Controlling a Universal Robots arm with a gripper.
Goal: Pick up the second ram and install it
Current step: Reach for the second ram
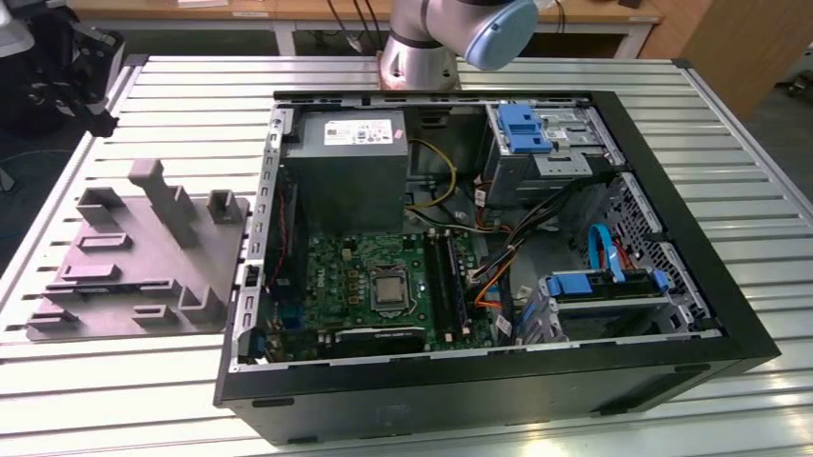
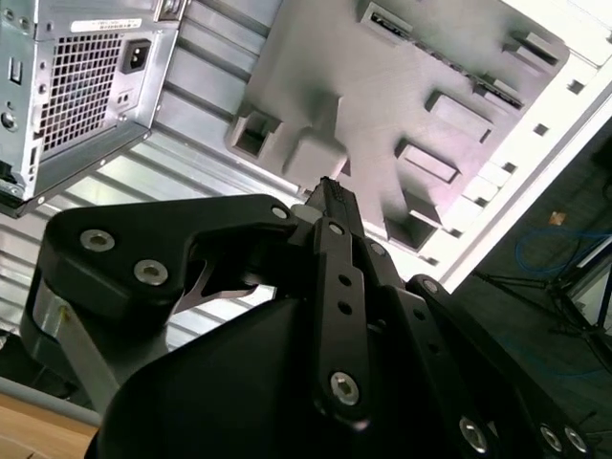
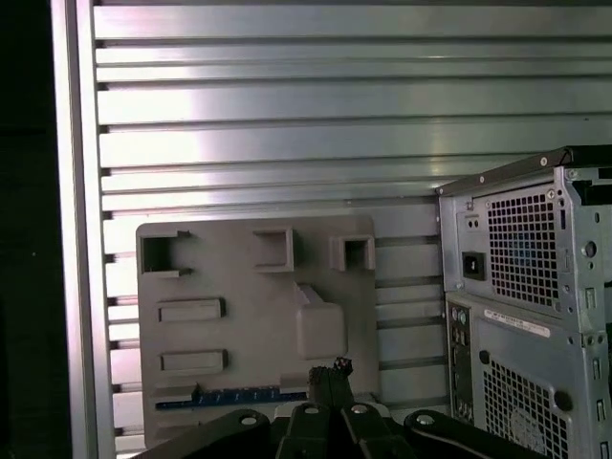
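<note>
The second ram (image 3: 234, 395) is a dark blue stick lying along one edge of the grey fixture block (image 3: 253, 316) on the slatted table. In both wrist views my gripper (image 3: 330, 371) hovers high above that block. Its black fingers (image 2: 335, 220) are pressed together with nothing between them, and the tips are over the block close to its tall post. The green motherboard (image 1: 368, 276) with its long black sockets (image 1: 447, 271) lies inside the open computer case (image 1: 483, 381) in the exterior view.
The fixture block (image 1: 140, 257) sits on the exterior view's left of the case and has tall posts. The case's rear panel (image 3: 526, 287) with vent grilles rises beside the block. A grey power supply (image 1: 346, 171), drive cages (image 1: 546, 143) and cables fill the case.
</note>
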